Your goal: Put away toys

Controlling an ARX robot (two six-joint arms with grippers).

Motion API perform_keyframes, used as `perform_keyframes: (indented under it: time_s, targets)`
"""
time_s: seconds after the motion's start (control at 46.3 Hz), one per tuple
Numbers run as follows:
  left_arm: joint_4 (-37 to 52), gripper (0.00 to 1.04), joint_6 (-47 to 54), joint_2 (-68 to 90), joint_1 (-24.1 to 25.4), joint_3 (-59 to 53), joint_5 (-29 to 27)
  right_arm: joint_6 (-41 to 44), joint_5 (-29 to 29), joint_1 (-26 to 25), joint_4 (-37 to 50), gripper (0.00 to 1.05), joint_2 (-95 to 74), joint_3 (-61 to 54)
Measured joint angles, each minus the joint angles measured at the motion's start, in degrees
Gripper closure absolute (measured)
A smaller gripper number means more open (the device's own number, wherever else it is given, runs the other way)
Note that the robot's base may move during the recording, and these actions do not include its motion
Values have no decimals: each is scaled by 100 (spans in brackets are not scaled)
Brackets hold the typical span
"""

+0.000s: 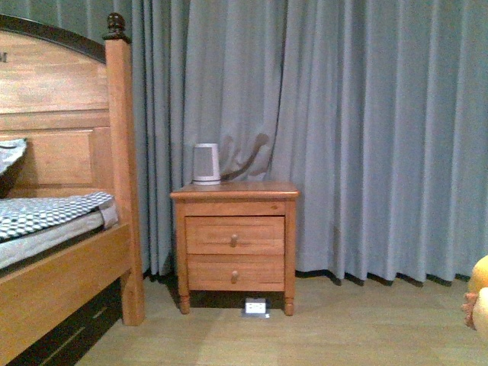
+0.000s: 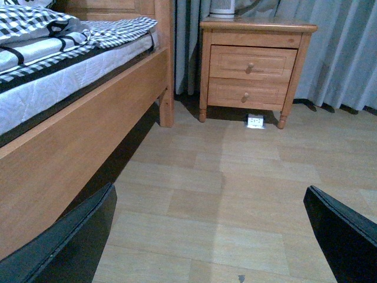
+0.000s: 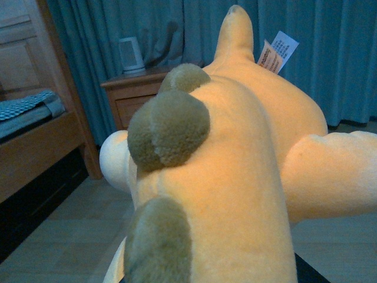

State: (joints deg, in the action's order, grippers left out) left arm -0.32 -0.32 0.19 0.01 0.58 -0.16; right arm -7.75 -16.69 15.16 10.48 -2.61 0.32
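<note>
Right wrist view shows the plush toy [image 3: 235,147] unstowed, right tool's hold unclear, left tool [image 2: 210,194] wide open, empty.

**Orange Plush Crowds the Close-Up**

A soft orange-yellow plush toy [image 3: 235,153] fills the right wrist view. Olive-brown tufts dot its body, a stubby limb juts sideways, and a white printed tag [image 3: 277,52] sits by its narrow end. In the front view, only a sliver of the plush toy [image 1: 479,293] shows at the lower right edge.
</note>
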Motion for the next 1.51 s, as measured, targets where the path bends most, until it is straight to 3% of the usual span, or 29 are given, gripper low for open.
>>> perform_keyframes:
  time_s: [1.51]
  targets:
    - [0,6,4,0,-7,0,15,2,-26,-4,0,85,-2,0]
